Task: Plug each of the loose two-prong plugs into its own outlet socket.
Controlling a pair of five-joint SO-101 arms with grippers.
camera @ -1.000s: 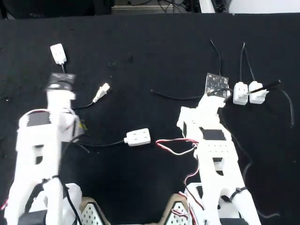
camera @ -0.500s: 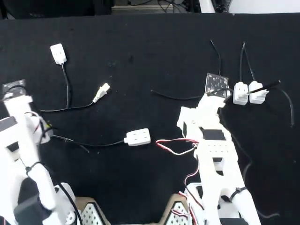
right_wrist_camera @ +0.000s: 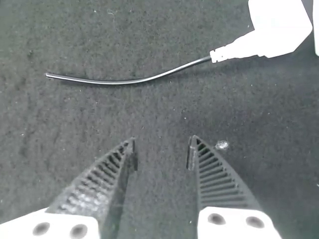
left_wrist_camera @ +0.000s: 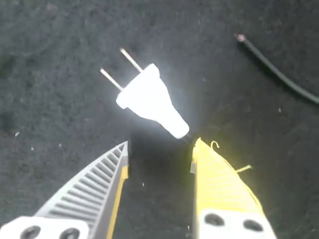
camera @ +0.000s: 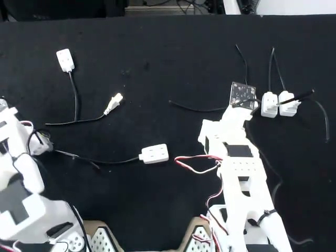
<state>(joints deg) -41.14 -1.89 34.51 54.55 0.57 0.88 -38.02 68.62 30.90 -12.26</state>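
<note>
A white two-prong plug [left_wrist_camera: 149,99] lies on the black mat just beyond my left gripper [left_wrist_camera: 159,147], which is open; the plug's cord end sits near the gap between the fingers. In the high view a loose plug [camera: 113,103] lies left of centre, with one white outlet socket [camera: 65,59] at the far left and another [camera: 155,153] near the middle. My right gripper [right_wrist_camera: 162,144] is open and empty over bare mat, short of a white plug body [right_wrist_camera: 276,25]. The left arm [camera: 21,157] stands at the table's left edge.
Two white pieces [camera: 269,104] [camera: 286,103] sit touching at the right, beside the right arm [camera: 239,152]. Thin black cords [camera: 100,160] trail across the mat from sockets and plugs. A loose cord end [left_wrist_camera: 241,38] lies near the left gripper. A cord [right_wrist_camera: 124,79] runs ahead of the right gripper.
The left arm has swung from the table's left-middle to the left edge. The right arm, plugs and sockets have not moved.
</note>
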